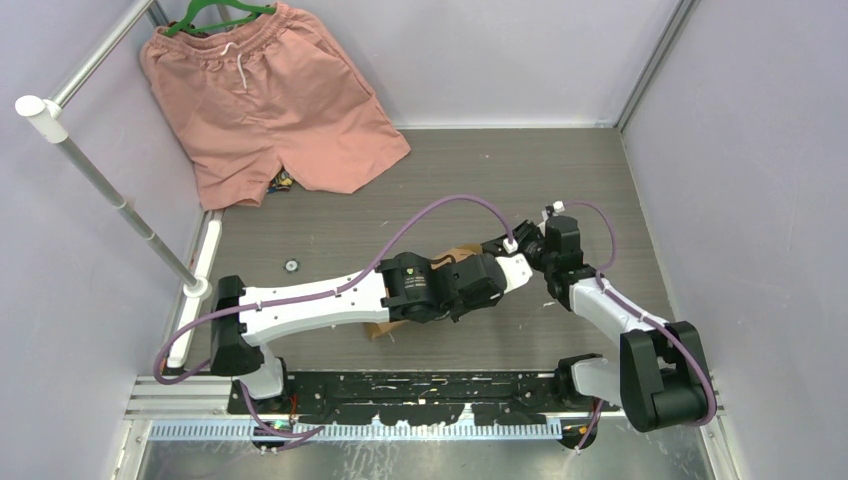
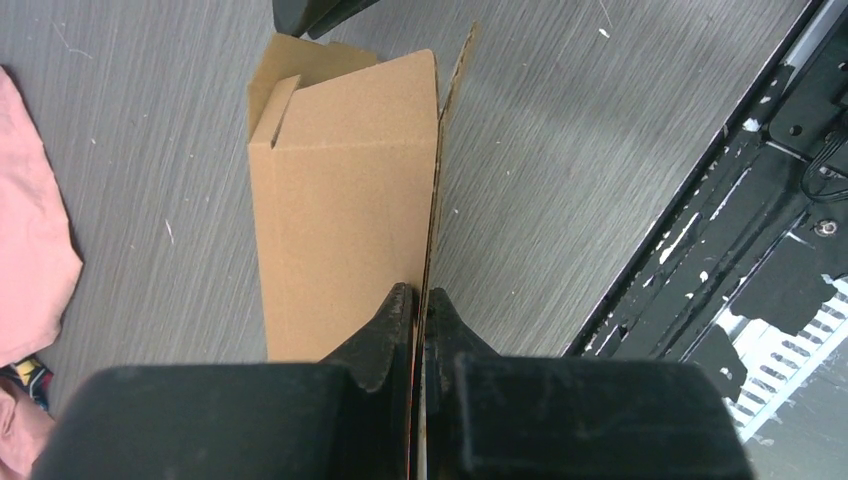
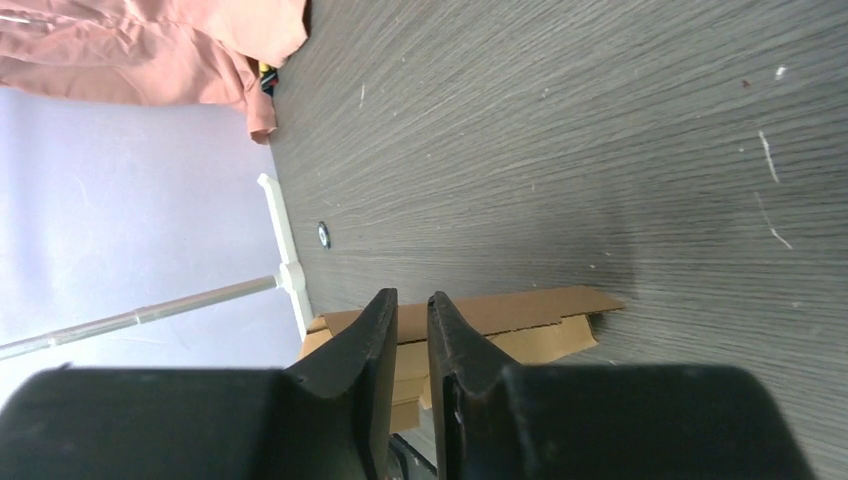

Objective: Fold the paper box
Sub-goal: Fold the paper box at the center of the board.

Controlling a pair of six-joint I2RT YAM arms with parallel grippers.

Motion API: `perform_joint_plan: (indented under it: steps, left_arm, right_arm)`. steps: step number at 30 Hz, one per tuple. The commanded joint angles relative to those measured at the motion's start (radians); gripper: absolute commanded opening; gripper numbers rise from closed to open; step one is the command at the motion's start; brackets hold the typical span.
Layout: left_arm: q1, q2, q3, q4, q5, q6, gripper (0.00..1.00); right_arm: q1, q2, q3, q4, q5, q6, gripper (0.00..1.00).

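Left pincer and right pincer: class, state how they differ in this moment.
The left pincer is shut on a panel edge of the paper box; the right pincer stands slightly open. The left pincer holds cardboard; the right pincer holds nothing that shows. Both are black and tapered.

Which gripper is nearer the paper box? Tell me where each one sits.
Left. The left gripper is shut on an edge of the paper box. The right gripper hangs at its far end, jaws slightly apart, no grip showing.
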Motion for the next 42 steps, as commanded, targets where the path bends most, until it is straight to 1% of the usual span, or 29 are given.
perform_joint_plan:
  steps: [1, 6, 9, 11, 13, 15, 17, 19, 22, 27, 33, 42]
  left_arm:
    - [-0.011, 0.013, 0.039, 0.002, 0.04, -0.052, 0.04]
    - [-0.013, 0.023, 0.052, -0.007, 0.04, -0.052, 0.04]
    - [-0.013, 0.028, 0.056, -0.009, 0.041, -0.05, 0.04]
    - [-0.013, 0.031, 0.056, -0.009, 0.043, -0.051, 0.04]
    - [-0.015, 0.031, 0.055, -0.009, 0.044, -0.052, 0.04]
    - [-0.014, 0.031, 0.058, -0.009, 0.043, -0.05, 0.04]
    - [-0.014, 0.032, 0.06, -0.01, 0.044, -0.05, 0.04]
    - [-0.014, 0.03, 0.06, -0.012, 0.042, -0.05, 0.04]
    - [-0.016, 0.028, 0.058, -0.009, 0.042, -0.05, 0.04]
    - [-0.021, 0.028, 0.064, -0.011, 0.04, -0.052, 0.04]
    - [-0.026, 0.025, 0.067, -0.007, 0.038, -0.053, 0.04]
    - [-0.033, 0.034, 0.072, -0.004, 0.04, -0.056, 0.04]
  right_arm:
    - [0.0, -0.038, 0.01, 0.078, -0.054, 0.053, 0.21]
    - [0.0, -0.099, 0.003, 0.018, -0.053, 0.051, 0.19]
    - [0.0, -0.142, 0.004, -0.038, -0.028, 0.031, 0.25]
    - [-0.001, -0.169, 0.005, -0.056, -0.023, 0.029, 0.26]
    - [-0.001, -0.174, 0.01, -0.067, -0.029, 0.028, 0.25]
    - [-0.001, -0.172, 0.013, -0.067, -0.038, 0.03, 0.21]
    - [-0.001, -0.172, 0.005, -0.057, -0.043, 0.039, 0.19]
    - [-0.002, -0.174, -0.002, -0.047, -0.044, 0.046, 0.15]
    - [0.0, -0.166, -0.004, -0.037, -0.055, 0.05, 0.12]
    - [0.0, -0.139, -0.007, 0.004, -0.068, 0.064, 0.12]
    - [-0.001, -0.09, -0.033, 0.099, -0.097, 0.113, 0.11]
    - [0.001, -0.064, -0.062, 0.148, -0.113, 0.128, 0.11]
